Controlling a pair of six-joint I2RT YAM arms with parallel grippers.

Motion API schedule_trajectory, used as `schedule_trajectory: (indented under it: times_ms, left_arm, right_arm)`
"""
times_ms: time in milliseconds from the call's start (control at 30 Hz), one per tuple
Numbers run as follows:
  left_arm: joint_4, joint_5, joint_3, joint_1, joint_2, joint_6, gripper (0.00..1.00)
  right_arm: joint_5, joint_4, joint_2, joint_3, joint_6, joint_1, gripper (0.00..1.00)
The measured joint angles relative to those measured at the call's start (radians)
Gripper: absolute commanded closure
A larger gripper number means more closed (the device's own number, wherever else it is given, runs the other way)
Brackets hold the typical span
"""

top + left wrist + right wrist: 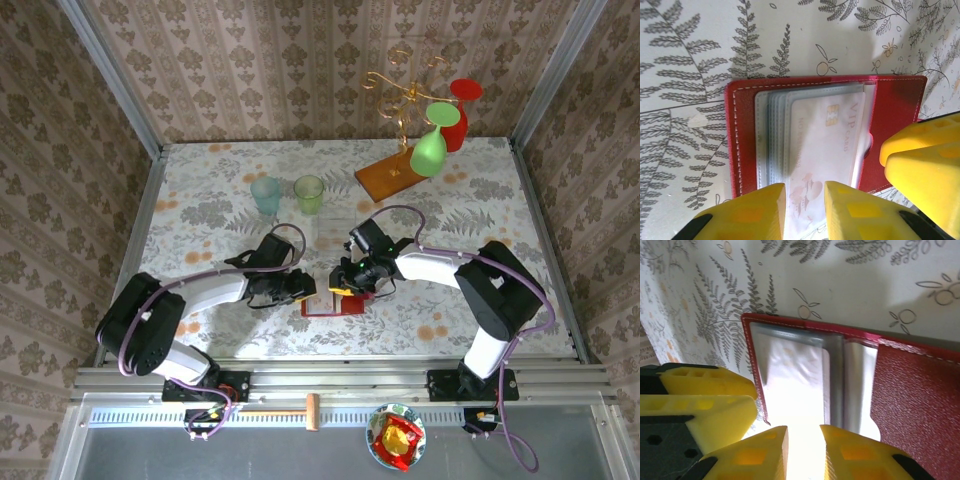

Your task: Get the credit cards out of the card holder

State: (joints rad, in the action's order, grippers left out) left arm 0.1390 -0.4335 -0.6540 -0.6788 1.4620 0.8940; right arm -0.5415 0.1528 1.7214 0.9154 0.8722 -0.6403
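The red card holder (335, 306) lay open on the flowery table (200, 210), toward the near side. It sat between the two grippers, which hid most of it from above. In the left wrist view a white card (825, 130) with a gold chip sat in the front clear sleeve, its bottom end cut off by the picture edge. The sleeves behind were too cloudy to tell what they held. The left gripper (805, 192) had its fingers a little apart over that card, gripping nothing. The right gripper (803, 436) looked the same, though bright glare washed out the sleeve under it.
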Motion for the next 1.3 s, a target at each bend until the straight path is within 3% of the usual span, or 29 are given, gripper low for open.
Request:
schedule_trajectory:
  times_ms: [833, 1300]
  left_arm:
    - [-0.028, -0.013, 0.032, 0.006, 0.024, 0.001, 0.69]
    - [-0.034, -0.016, 0.034, 0.006, 0.024, 0.003, 0.69]
  right_arm:
    - [-0.024, -0.045, 0.056, -0.001, 0.018, -0.012, 0.73]
    - [0.016, 0.013, 0.053, 0.0, -0.016, -0.012, 0.74]
